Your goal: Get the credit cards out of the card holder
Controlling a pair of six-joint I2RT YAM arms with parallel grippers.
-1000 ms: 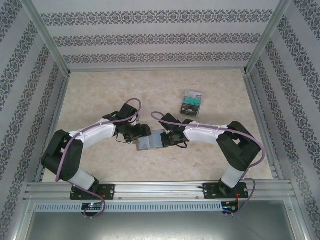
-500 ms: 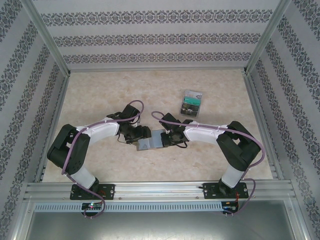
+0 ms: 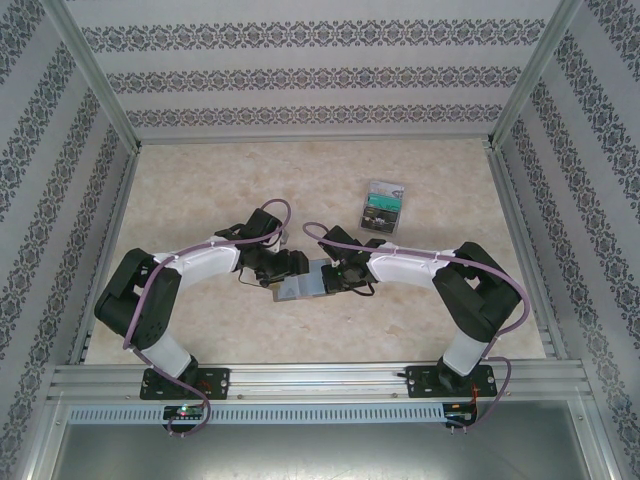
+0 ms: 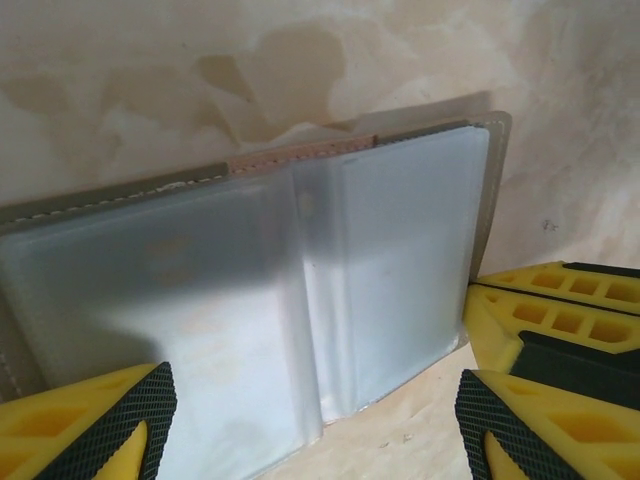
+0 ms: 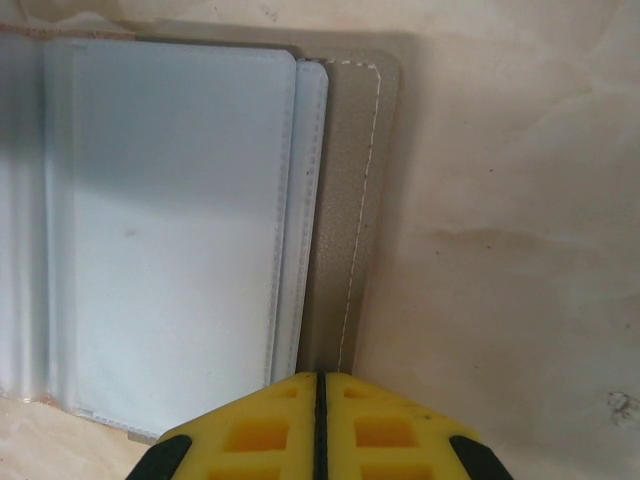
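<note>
The card holder (image 3: 300,284) lies open and flat on the table between the two arms. Its grey-brown cover frames pale blue-grey frosted sleeves (image 4: 250,280). The credit cards are hidden. My left gripper (image 4: 310,420) hangs open just above the holder, with one black-padded finger (image 4: 120,415) over the left half and the other off the right edge. My right gripper (image 5: 322,385) is shut, with the edge of the cover between its fingers. Its tip rests at the stitched right edge of the cover (image 5: 350,230), and its yellow fingers (image 4: 560,300) show beside the holder in the left wrist view.
A clear plastic case (image 3: 383,207) with green-and-black contents lies on the table behind the right arm. Patterned walls on metal rails (image 3: 110,200) enclose the beige table (image 3: 200,180) on three sides.
The left arm has shifted slightly to the right, bringing its open gripper further over the holder. The right gripper and the holder have not moved.
</note>
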